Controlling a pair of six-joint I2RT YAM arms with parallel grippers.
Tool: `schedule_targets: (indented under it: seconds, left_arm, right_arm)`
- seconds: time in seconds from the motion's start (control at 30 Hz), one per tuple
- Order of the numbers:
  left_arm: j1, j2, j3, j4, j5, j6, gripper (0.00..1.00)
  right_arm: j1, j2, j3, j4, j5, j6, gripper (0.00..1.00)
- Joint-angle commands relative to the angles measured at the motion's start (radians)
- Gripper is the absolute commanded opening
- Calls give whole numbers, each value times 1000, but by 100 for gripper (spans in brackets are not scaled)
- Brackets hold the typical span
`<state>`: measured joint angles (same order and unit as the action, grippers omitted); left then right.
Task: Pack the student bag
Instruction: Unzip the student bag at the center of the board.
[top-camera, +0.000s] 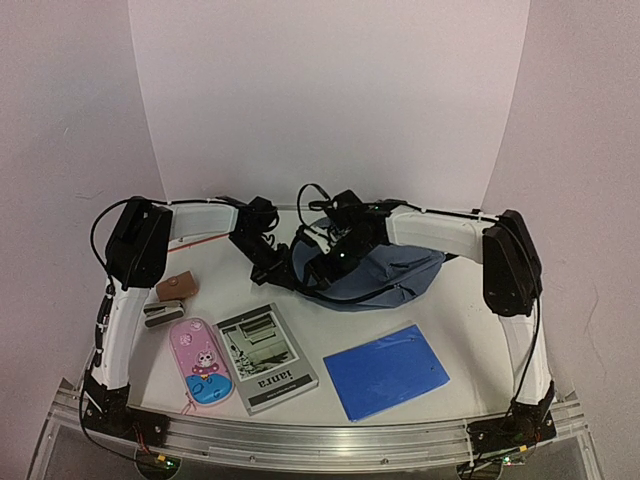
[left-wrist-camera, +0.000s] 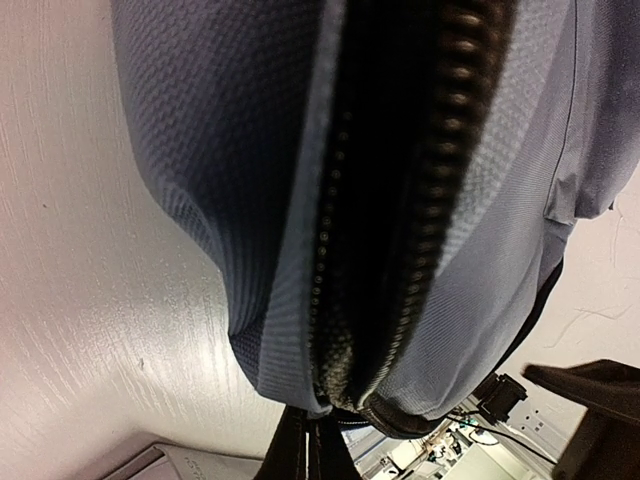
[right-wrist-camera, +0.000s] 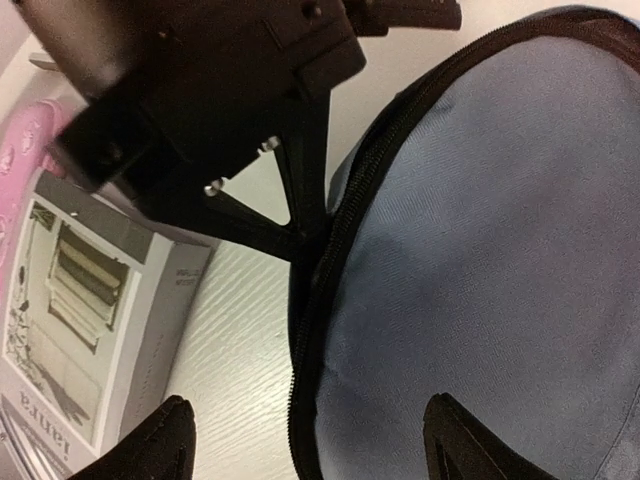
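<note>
White table (top-camera: 470, 330): left gripper (left-wrist-camera: 318, 440) pinched shut on the bag (top-camera: 390, 275) at its zipper edge, right gripper (right-wrist-camera: 310, 440) wide, empty; apparently opening stage, mouth needs spreading next.

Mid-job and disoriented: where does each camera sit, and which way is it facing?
Top external: above and behind the robot, looking down on the table; left arm and right arm show whole, left hand and right hand at the student bag.
Left wrist: pressed close to the bag's zipper; its own shut fingers show at the bottom edge.
Right wrist: beside the bag, facing the left hand; own fingertips spread wide at the bottom.
Shared: top and right wrist views both show the booklet.
</note>
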<state>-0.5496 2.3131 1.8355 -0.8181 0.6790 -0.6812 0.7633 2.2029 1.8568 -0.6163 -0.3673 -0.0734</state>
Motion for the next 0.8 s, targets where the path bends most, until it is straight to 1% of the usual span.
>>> schedule_targets:
  seconds: [0.0, 0.13, 0.37, 0.5, 0.53, 0.57, 0.6, 0.67, 0.73, 0.77]
  left_arm:
    - [-4, 2, -7, 14, -5, -8, 0]
    - [-4, 7, -4, 15, -2, -8, 0]
    - [-5, 12, -8, 15, 4, -7, 0]
    - [-4, 12, -14, 22, 9, -7, 0]
    - [-4, 13, -15, 23, 10, -8, 0]
    - [-3, 14, -15, 24, 11, -10, 0]
    - [-4, 13, -16, 25, 12, -11, 0]
    - [-3, 11, -19, 33, 16, -15, 0]
    - [-3, 14, -20, 34, 22, -14, 0]
    - [-4, 19, -18, 29, 25, -9, 0]
  right_arm:
    - [11, 38, 30, 78, 128, 46, 77]
    - [17, 79, 30, 93, 171, 46, 75]
    - [17, 103, -9, 112, 161, 45, 72]
    - [19, 103, -10, 112, 156, 31, 73]
    - [20, 104, -5, 112, 156, 25, 68]
    - [20, 103, 0, 111, 159, 21, 60]
    - [21, 102, 5, 110, 163, 18, 50]
    - [20, 87, 10, 107, 174, 6, 27]
    - [18, 58, 13, 86, 153, -7, 9]
    - [17, 39, 13, 74, 140, -16, 2]
